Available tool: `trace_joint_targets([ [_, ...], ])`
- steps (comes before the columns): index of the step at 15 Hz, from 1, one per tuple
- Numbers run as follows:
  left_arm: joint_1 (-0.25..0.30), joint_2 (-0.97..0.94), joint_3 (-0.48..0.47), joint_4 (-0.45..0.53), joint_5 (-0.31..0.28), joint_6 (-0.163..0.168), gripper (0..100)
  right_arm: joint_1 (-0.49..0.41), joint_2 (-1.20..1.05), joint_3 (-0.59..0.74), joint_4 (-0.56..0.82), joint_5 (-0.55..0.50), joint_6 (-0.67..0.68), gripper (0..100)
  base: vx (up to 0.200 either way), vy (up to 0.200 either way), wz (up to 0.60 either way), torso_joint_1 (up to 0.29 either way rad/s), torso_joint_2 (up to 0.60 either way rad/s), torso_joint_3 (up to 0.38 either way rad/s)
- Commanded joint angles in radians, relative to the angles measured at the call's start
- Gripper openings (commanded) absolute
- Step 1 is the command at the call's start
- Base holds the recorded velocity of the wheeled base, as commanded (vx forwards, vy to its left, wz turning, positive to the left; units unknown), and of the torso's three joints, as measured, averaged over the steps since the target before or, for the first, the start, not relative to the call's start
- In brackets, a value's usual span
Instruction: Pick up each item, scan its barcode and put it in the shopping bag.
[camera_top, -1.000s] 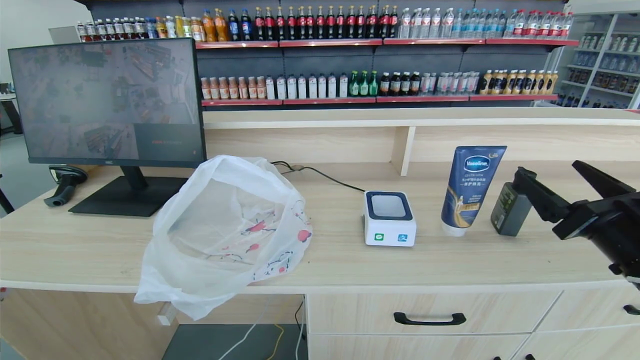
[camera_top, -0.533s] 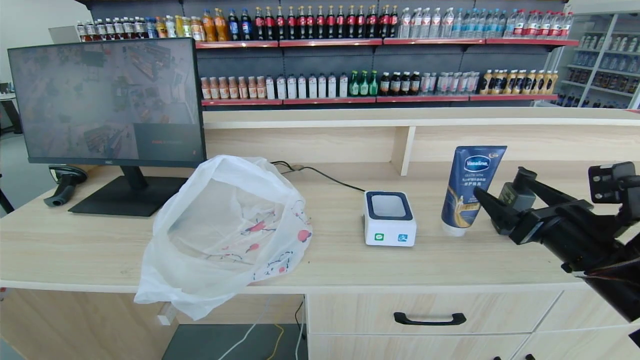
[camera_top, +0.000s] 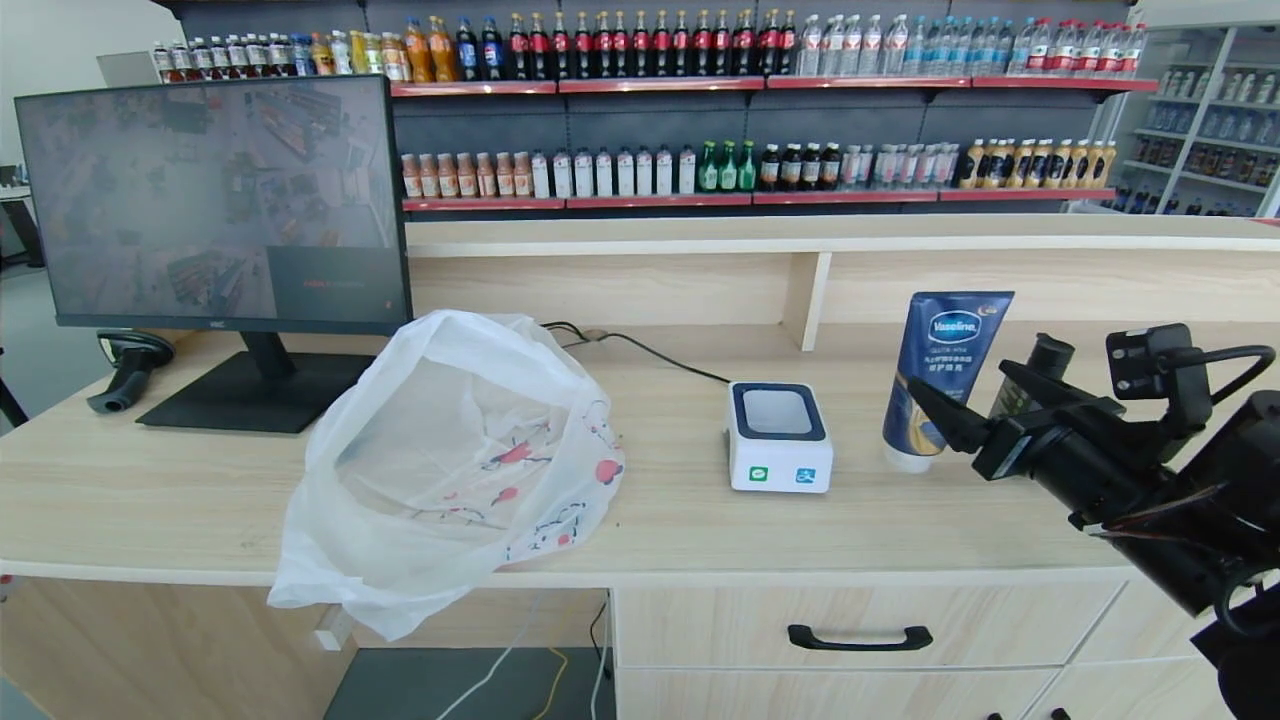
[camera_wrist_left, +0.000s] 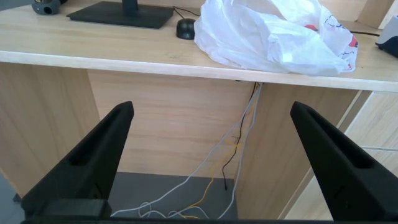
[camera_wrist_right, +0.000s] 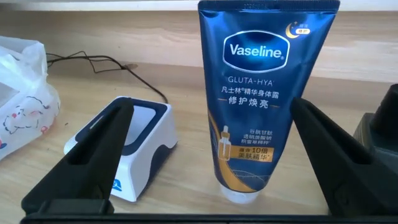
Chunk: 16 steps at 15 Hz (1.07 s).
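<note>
Your right gripper (camera_top: 956, 374) has swung in from 3 o'clock and now sits level with the lotion tube (camera_top: 945, 375), fingers spread wide with the tube framed between them and not yet touched.

Working from the left: your left gripper (camera_wrist_left: 211, 107) hangs a little above worktop (camera_top: 660, 520) height, fingers wide apart and empty. The shopping bag (camera_top: 450, 460) slumps open on the worktop, and you can make out no item inside it. The scanner (camera_top: 779, 437) stands at its 3 o'clock, window up. The tube stands at 3 o'clock of the scanner. A dark grey item (camera_top: 1048, 352) stands just beyond, partly hidden by your fingers.

So nothing looks scanned or bagged; both items remain.

The tube is dark blue, fading to gold toward its white cap. It stands upright on that cap, crimped end up. No barcode shows on this face; it is likely on the back.
</note>
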Motion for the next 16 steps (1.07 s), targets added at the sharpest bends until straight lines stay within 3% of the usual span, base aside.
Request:
trace_joint_targets([
  [1,0.0,0.0,0.0,0.0,0.0,0.0,100,-0.001,0.03,-0.034,-0.001,0.0,0.002,100,0.0,0.0,0.0,0.0,0.0,0.0],
  [16,0.0,0.0,0.0,0.0,0.0,0.0,100,-0.045,0.125,-0.119,-0.001,-0.001,0.016,100,0.0,0.0,0.0,0.0,0.0,0.0],
])
